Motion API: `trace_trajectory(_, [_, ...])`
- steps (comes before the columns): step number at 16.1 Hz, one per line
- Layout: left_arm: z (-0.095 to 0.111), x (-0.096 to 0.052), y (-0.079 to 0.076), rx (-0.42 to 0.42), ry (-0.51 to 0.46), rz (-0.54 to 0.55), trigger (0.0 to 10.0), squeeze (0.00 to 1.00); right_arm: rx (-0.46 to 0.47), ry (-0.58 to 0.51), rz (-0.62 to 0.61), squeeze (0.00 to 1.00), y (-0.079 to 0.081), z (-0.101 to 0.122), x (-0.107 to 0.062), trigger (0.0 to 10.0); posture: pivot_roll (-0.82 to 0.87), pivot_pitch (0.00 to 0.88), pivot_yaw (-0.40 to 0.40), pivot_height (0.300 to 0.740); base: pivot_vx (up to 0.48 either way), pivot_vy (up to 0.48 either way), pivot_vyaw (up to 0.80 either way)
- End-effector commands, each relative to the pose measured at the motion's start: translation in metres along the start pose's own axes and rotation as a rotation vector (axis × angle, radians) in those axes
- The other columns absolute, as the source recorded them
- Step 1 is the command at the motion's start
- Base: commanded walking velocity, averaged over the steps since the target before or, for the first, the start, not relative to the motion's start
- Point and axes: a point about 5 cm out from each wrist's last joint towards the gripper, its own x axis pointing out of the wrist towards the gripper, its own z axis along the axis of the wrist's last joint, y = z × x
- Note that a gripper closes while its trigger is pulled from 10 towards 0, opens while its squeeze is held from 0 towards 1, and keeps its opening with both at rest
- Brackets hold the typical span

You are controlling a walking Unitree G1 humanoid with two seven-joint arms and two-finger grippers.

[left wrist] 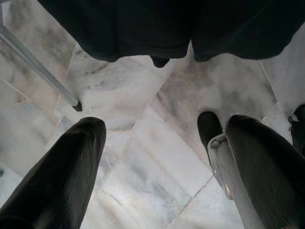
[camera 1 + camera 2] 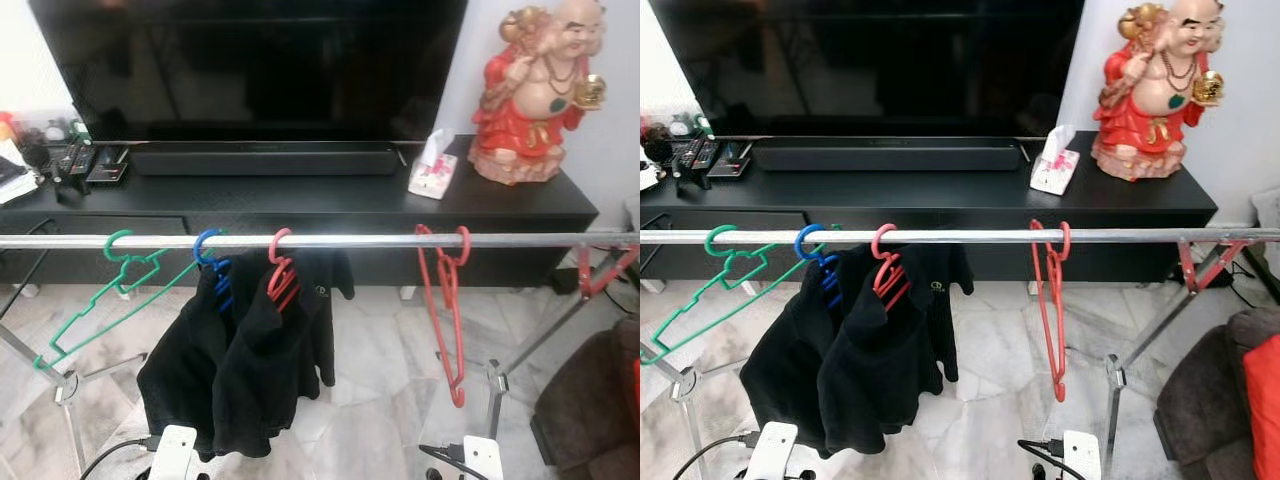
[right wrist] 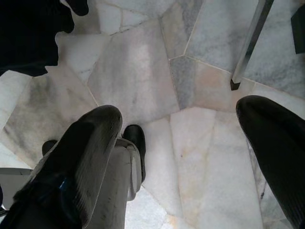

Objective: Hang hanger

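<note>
Hangers already line the silver rail [image 2: 330,241] in front of us. A red hanger [image 2: 447,300] hangs empty by its hook toward the rail's right end, turned nearly edge-on so it drops straight down. At the left end a green hanger [image 2: 105,300] hangs bare too, tilted, its long bar sloping down and away to the left. Between them a blue hanger [image 2: 213,265] and a second red one [image 2: 281,272] sit close together, each carrying black clothes [image 2: 240,350] that weigh them down and keep them steady. By our judgement the red hanger is the task's thing, and it looks to be on the rail as wanted.

Our left pincer [image 1: 157,167] points down at the marble floor [image 1: 143,157] under the hem of the clothes, its fingers spread wide with nothing between them. Our right pincer [image 3: 190,162] is likewise spread wide and empty over the floor, near a rack leg [image 3: 250,43]. Both arms hang low, below the rail.

Behind the rack stands a black TV cabinet [image 2: 300,205] with a television [image 2: 250,65], a tissue box [image 2: 432,170] and a red statue [image 2: 535,90] toward its right end.
</note>
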Motion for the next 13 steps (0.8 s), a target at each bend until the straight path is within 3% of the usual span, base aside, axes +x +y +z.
trace_trajectory(1, [-0.0042,-0.0004,0.0011,0.003,0.017,0.005,10.0,0.00,0.003,0.005,0.001,0.00,-0.0007,-0.0017,-0.0004,10.0,-0.10,0.000,-0.025,0.740,0.000,0.000,0.00])
trace_trajectory(13, [-0.0049,-0.0005,-0.0042,-0.011,0.016,-0.007,10.0,0.00,0.004,0.007,0.003,0.00,-0.0005,-0.0025,-0.0005,10.0,-0.10,0.000,-0.030,0.740,0.000,0.000,0.00])
